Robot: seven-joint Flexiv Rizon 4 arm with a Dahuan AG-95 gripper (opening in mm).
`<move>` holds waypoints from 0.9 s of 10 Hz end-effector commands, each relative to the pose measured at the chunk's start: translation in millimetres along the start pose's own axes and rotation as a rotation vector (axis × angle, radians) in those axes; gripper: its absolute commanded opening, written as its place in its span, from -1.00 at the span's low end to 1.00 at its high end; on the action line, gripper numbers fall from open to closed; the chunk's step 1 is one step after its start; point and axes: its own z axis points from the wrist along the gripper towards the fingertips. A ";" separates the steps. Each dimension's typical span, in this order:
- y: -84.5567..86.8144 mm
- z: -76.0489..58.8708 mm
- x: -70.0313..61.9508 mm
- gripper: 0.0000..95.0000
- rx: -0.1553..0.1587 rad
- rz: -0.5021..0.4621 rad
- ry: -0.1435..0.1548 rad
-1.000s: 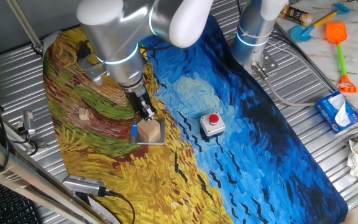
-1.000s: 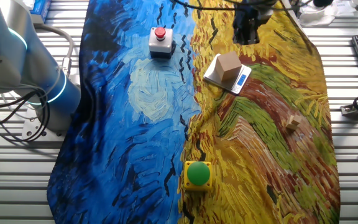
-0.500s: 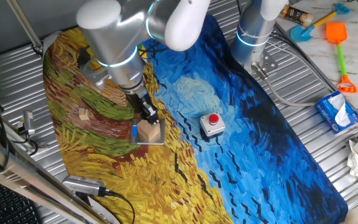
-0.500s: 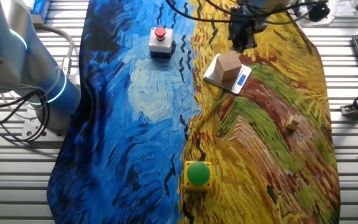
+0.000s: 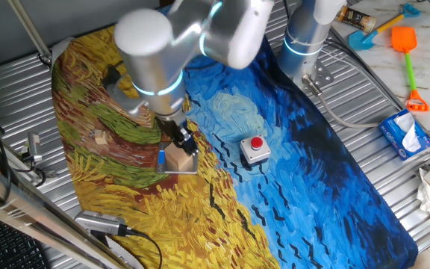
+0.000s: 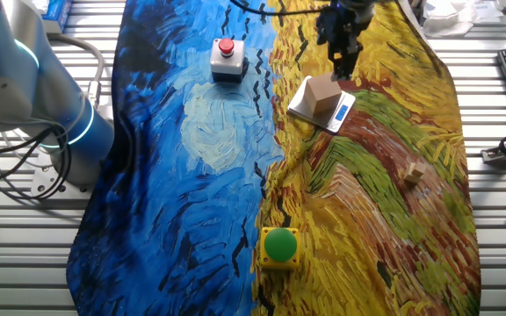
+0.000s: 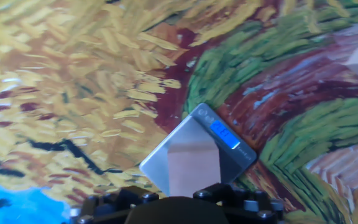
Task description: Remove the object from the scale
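The claw (image 6: 342, 63) hovers right above the block (image 6: 323, 94) on the scale (image 6: 342, 112); its opening can't be judged. It should straddle the block squarely and lift straight up.

The wooden block (image 6: 324, 90) looked matt and pale; the scale (image 7: 191, 149) showed smooth brushed metal; painted cloth (image 6: 191, 175) covered the ribbed metal worktop (image 6: 25, 263).

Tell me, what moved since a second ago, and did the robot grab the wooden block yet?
The gripper turned a little near the wooden block, still well above its top. It does not grip it yet. The block still sits on the scale; the red-button box and green button stayed put.
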 end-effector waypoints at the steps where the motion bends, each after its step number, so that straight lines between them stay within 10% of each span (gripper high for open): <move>1: -4.9 9.9 -1.7 1.00 -0.011 0.005 -0.020; 9: -9.5 30.6 -4.0 1.00 -0.032 -0.008 -0.027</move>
